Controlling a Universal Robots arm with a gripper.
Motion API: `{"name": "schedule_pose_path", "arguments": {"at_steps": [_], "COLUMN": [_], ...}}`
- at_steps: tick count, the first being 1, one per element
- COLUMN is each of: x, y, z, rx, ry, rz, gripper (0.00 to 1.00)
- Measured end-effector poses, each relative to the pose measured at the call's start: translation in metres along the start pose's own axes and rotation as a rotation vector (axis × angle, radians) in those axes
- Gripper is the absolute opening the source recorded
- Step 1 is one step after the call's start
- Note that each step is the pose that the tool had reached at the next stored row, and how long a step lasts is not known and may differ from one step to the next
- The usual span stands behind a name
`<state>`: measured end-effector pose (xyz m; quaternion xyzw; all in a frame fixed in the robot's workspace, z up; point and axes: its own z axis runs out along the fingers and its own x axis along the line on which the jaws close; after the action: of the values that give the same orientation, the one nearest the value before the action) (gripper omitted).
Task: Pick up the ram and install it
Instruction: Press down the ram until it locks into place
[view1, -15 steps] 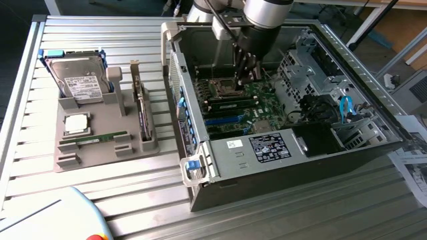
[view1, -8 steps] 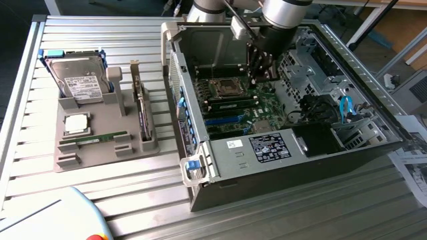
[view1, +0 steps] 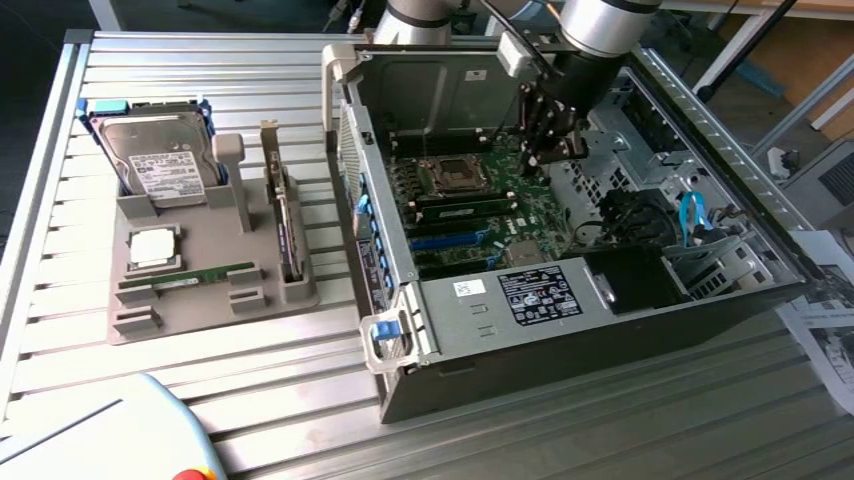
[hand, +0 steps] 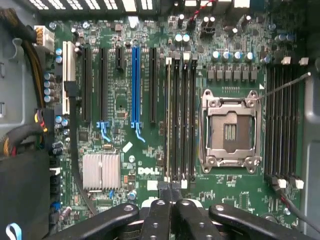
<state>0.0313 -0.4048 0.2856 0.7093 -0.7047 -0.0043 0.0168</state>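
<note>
A long green ram (view1: 187, 277) stick lies flat in the grey holder (view1: 200, 310) on the table, at the exterior view's left, far from the arm. My gripper (view1: 550, 158) hangs inside the open computer case (view1: 534, 300), over the motherboard (view1: 481, 215). In the wrist view the gripper (hand: 170, 192) is shut, its fingertips pressed together with nothing visible between them. They sit just over one end of the black memory slots (hand: 180, 120), beside the open processor socket (hand: 230, 130). A thin green strip (view1: 467, 209) shows among those slots in the exterior view.
The holder also carries a silver hard drive (view1: 160, 165), a small square processor chip (view1: 151, 246) and an upright card (view1: 283, 225). Case walls, cables (view1: 690, 222) and a drive cage surround the motherboard. A silver heatsink (hand: 101, 171) and blue slot (hand: 135, 82) lie near the gripper.
</note>
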Motion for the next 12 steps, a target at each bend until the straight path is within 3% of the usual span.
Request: {"name": "schedule_pose_path", "arguments": {"at_steps": [12], "x": [0.0001], "y": [0.0000], "z": [0.0000], "rx": [-0.0001], "ry": [0.0000], "rz": [0.000], "gripper": [0.11]}}
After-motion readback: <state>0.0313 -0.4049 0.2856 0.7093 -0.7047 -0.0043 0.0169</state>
